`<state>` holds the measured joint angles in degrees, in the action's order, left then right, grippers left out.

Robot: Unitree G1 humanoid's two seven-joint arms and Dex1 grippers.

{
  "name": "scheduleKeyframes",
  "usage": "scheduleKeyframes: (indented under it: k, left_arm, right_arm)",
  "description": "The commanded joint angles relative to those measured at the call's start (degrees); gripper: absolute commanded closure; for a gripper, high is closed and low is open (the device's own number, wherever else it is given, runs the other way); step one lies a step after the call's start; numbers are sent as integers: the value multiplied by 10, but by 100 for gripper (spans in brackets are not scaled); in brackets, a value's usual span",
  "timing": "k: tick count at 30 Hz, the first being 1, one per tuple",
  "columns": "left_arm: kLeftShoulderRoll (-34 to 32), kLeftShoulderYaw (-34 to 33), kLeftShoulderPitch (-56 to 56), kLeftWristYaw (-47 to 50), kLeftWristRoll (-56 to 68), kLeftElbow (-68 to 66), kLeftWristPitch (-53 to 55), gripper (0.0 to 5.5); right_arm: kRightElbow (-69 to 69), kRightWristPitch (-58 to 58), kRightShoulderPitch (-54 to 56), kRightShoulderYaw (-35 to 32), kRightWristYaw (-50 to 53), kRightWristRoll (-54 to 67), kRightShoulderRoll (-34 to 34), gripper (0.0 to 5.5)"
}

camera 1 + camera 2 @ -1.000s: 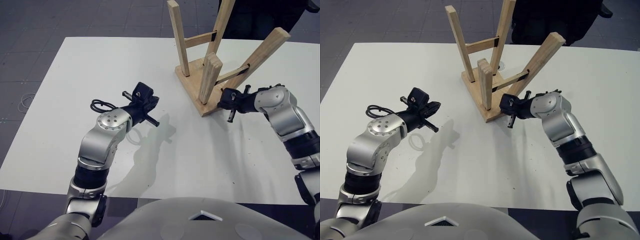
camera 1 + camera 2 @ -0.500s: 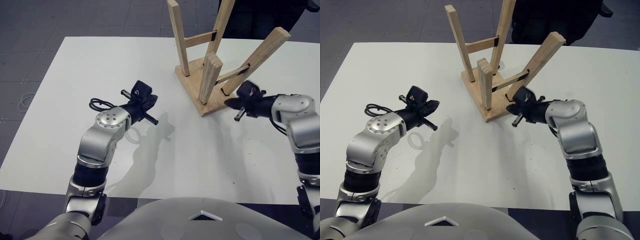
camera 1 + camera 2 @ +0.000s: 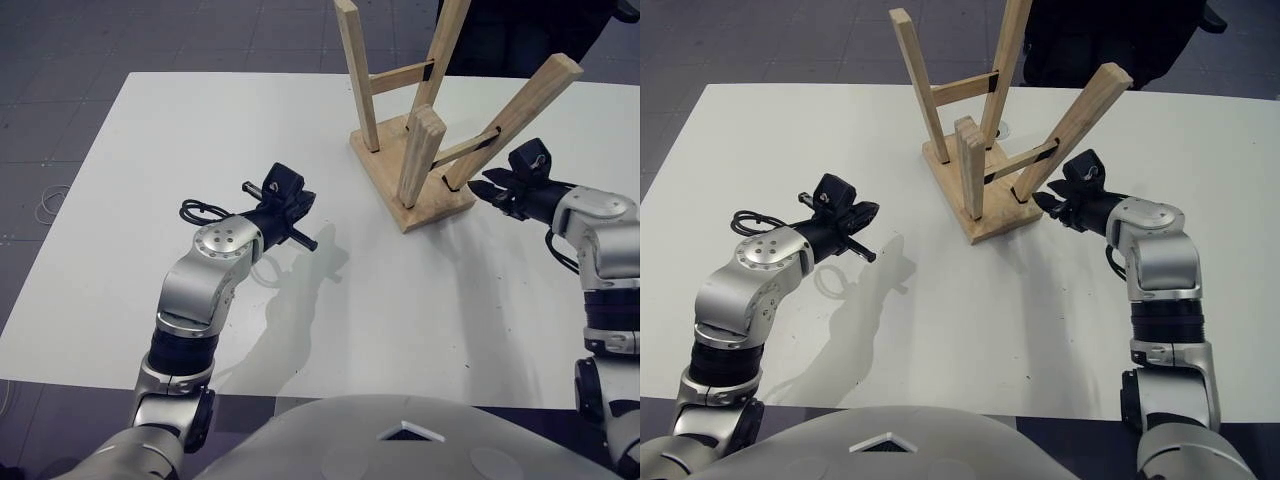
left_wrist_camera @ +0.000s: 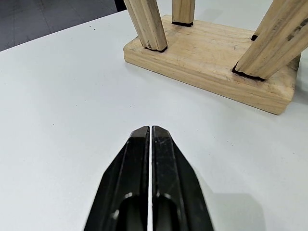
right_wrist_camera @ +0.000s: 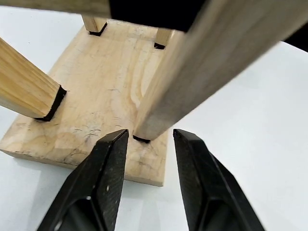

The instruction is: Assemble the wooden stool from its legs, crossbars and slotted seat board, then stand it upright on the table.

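Left eye view: the stool (image 3: 412, 186) rests upside down on its seat board on the white surface (image 3: 150, 150), 4 legs up; left pincer (image 3: 310, 242) is well apart, right pincer (image 3: 487, 194) just beside the board. Left wrist view: left pincer (image 4: 147, 131) is closed, empty. Right wrist view: right pincer (image 5: 150, 135) is spread, flanking 1 leg (image 5: 192, 72).
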<state>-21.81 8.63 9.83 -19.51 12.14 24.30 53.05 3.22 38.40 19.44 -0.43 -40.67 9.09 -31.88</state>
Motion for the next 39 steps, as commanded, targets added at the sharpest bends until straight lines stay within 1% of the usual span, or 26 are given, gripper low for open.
scheduleKeyframes:
  k: [1, 4, 7, 11, 15, 17, 20, 23, 27, 30, 34, 39]
  left_arm:
    - [-4, -1, 2, -1, -4, 0, -1, 540]
    - [-1, 3, 8, 1, -7, -9, -5, 540]
    - [1, 0, 28, 1, -6, -17, -3, 540]
    - [8, 14, 36, 1, -9, -32, -10, 540]
    - [33, 45, 69, 1, -19, -68, -25, 540]
    - [43, 53, 82, 2, -26, -88, -34, 540]
    - [65, 65, 93, 5, -33, -128, -48, 540]
    - [67, 74, 93, 1, -41, -156, -53, 540]
    - [58, 68, 74, -1, -49, -168, -54, 540]
    - [51, 61, 48, 0, -55, -172, -66, 540]
    - [55, 55, 41, 3, -59, -185, -78, 540]
    - [72, 47, 44, 6, -61, -209, -110, 540]
  right_arm:
    - [-35, 22, -23, 27, -2, -7, -15, 378]
    - [-24, 17, -25, 45, 0, -23, -28, 378]
    - [15, 6, 3, 38, 9, -30, -29, 378]
    - [54, -15, 11, 33, 0, -38, -51, 378]
    - [156, -90, 36, 42, 19, -78, -66, 378]
    - [229, -136, 69, 44, 35, -88, -41, 378]
    - [328, -200, 108, 62, 46, -97, 19, 378]
    - [375, -241, 112, 78, 28, -95, 64, 378]
    - [329, -241, 78, 91, 0, -90, 75, 378]
    - [262, -209, 58, 97, -12, -78, 85, 378]
    - [172, -157, 32, 104, -15, -63, 94, 378]
    - [123, -115, 13, 113, -10, -60, 98, 378]
